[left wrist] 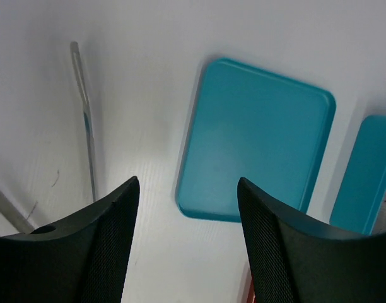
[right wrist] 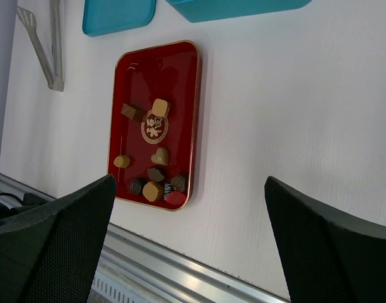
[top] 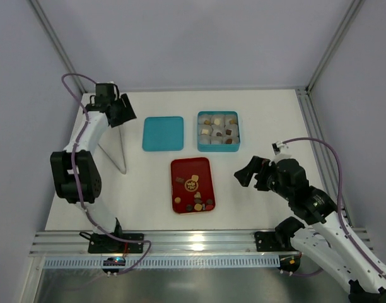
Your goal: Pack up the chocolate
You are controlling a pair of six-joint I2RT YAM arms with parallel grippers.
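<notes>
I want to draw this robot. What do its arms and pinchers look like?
The left arm and right arm have white tube-like links and chunky black joints. A thin purple cable loops along each. The left gripper and right gripper are black, with two broad fingers that look mesh-textured inside.

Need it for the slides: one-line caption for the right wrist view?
Open right gripper frames the red tray of loose chocolates, with metal tongs at upper left.
</notes>
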